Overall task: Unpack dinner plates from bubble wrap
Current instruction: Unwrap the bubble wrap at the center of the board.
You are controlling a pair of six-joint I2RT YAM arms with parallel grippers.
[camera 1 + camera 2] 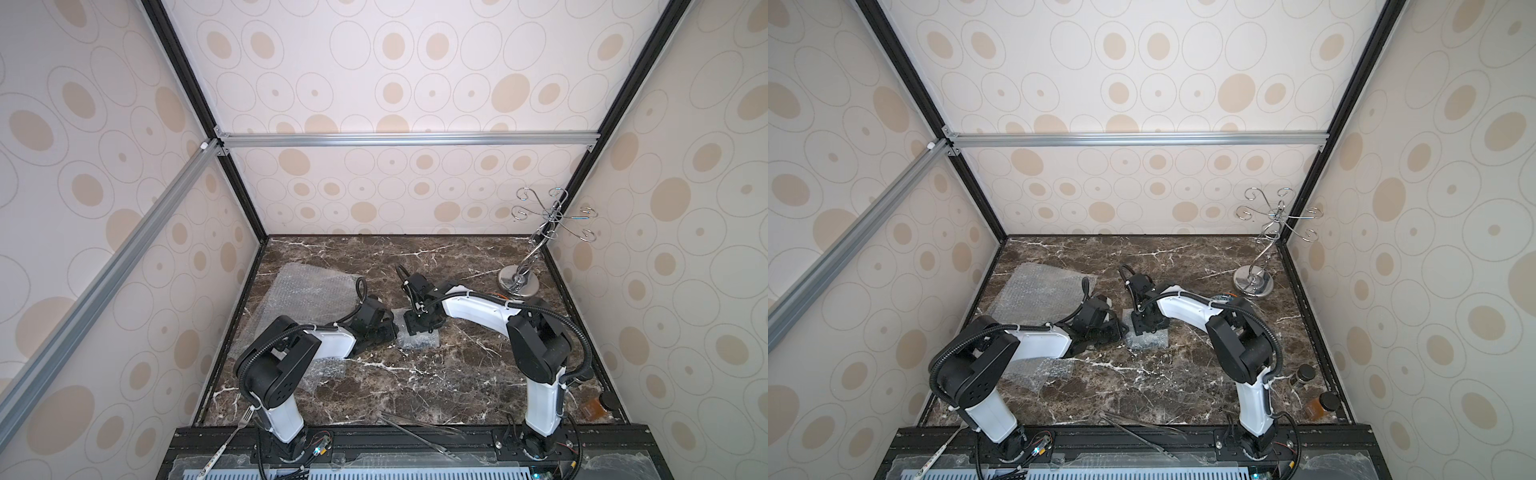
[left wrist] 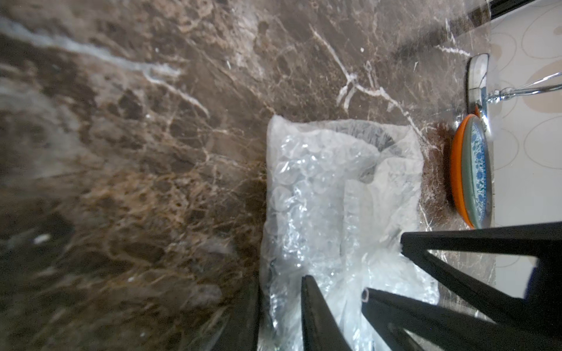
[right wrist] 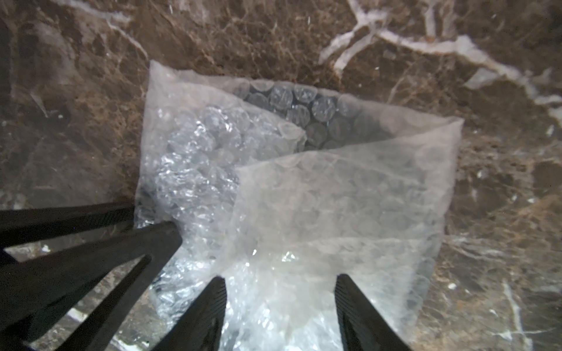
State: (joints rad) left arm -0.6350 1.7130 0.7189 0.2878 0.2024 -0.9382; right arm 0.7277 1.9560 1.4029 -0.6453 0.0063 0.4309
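The left gripper (image 2: 281,316) is closing on an edge of the wrap (image 1: 417,340), which lies at frame centre in both top views. The right gripper (image 3: 282,304) stands spread astride it. A dark shape under the bubbles, probably the black plate (image 3: 316,127), lies enclosed. Good practice would be for the right jaws to hold the plate flat while the left peels the flap back low and slowly, lest the plate ride up. Beyond, right of centre, the orange plate (image 2: 454,170) carries the pale plate (image 2: 475,170), just beside the stand (image 1: 517,284).
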